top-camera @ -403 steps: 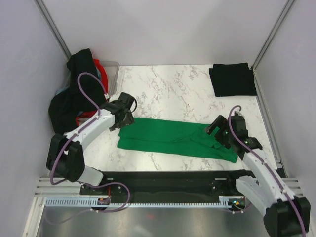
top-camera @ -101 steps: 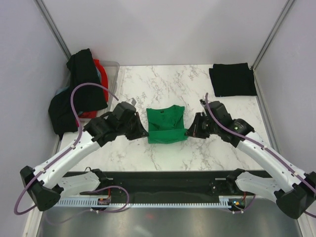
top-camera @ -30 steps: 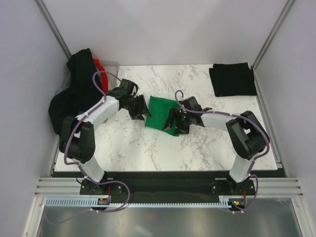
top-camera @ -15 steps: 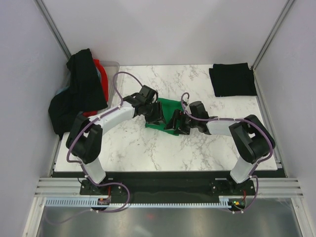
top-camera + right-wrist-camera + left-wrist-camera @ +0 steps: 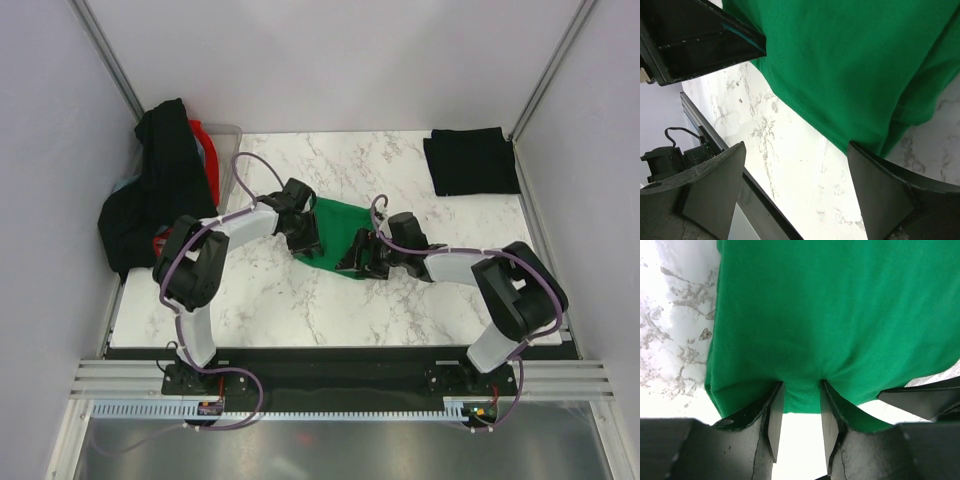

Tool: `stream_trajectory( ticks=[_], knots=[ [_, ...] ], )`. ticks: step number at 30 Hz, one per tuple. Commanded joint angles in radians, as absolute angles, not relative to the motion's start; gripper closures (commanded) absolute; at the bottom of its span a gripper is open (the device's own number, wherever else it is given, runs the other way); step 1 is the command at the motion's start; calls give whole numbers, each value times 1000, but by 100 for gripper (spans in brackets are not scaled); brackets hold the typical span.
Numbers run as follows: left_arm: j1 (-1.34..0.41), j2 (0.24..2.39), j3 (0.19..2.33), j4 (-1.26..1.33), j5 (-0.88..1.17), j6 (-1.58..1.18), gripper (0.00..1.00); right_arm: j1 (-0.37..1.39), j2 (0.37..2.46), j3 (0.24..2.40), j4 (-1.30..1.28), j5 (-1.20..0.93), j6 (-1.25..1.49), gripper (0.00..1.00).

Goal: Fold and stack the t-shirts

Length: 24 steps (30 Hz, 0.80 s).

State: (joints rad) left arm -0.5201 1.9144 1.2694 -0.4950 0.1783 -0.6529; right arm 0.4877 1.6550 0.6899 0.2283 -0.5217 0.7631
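Green shirt folded small, laid at table middle. Left hand set at its left edge, cloth lying flat between part-open fingers. Right hand spread wide at near right edge, nothing held. Black shirt folded at far right corner. Black and red shirts heaped far left.

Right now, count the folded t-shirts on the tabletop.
2: green t-shirt mid-table, black t-shirt at the far right corner. The heap at left may hide others.
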Motion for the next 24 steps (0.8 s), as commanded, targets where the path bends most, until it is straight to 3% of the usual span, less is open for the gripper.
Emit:
stream_trajectory(
  ticks=[1,11,17,24],
  knots=[
    [-512,1855,1255,-521,66,-571,57,494,1635,644,17,-468,733,9],
    [-514,1464,1453,-906,3,-493,47,500,1358,889,-366,-359,666,2],
    [-514,1110,1257,-976,-44,-465,44,419,1385,971,-459,-291,589,2],
    [-514,818,997,-945,-86,-488,44,313,1596,1123,-465,-313,492,2]
  ],
)
